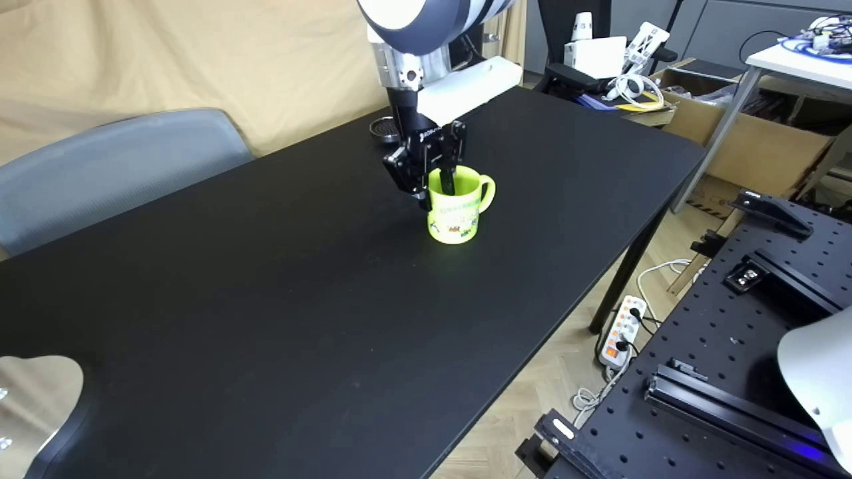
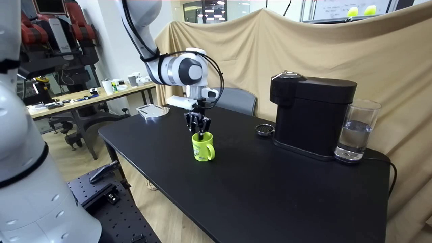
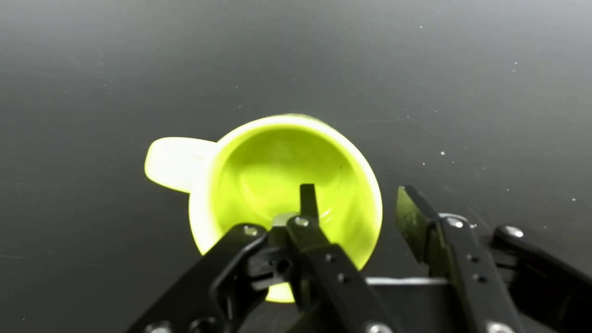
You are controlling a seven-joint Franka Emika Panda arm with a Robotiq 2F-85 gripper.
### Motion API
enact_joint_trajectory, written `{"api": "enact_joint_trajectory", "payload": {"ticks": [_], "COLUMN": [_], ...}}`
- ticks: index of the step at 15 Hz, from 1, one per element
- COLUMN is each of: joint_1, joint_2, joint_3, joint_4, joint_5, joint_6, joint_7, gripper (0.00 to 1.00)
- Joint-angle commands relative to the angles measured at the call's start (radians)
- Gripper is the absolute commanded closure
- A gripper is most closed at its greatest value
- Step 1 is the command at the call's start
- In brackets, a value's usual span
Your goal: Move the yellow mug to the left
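On the left of the wrist view, the handle (image 3: 173,162) sticks out from the yellow mug (image 3: 273,180), which stands upright on the dark table (image 3: 69,259). Rightward, the inner finger (image 3: 308,203) hangs inside the mug's mouth, as both exterior views confirm. Next comes the wall (image 3: 375,203) opposite the handle, lying between the two fingers, and past a gap, the outer finger (image 3: 416,226). So the gripper (image 3: 356,187) is spread wide astride that wall, holding nothing. The coming move probably turns on this: closing should pinch the wall, the outer finger meeting it from outside while the inner one presses from within.
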Motion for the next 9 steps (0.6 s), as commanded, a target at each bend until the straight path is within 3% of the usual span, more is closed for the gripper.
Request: {"api": "enact_joint_trajectory", "payload": {"ticks": [1,4,9], "joint_1": [0.009,0.008,0.003], "joint_2": [0.007,0.001,-0.022], "joint_3": [-0.013,-0.01,-0.002], "joint_4": [-0.004,-0.007,-0.017], "joint_5": [0.001,0.005,0.012], "joint_6": [0.0,0.002,-0.001], "joint_7": [0.023,0.013,-0.007], "gripper": [0.81,0.99,0.98]}}
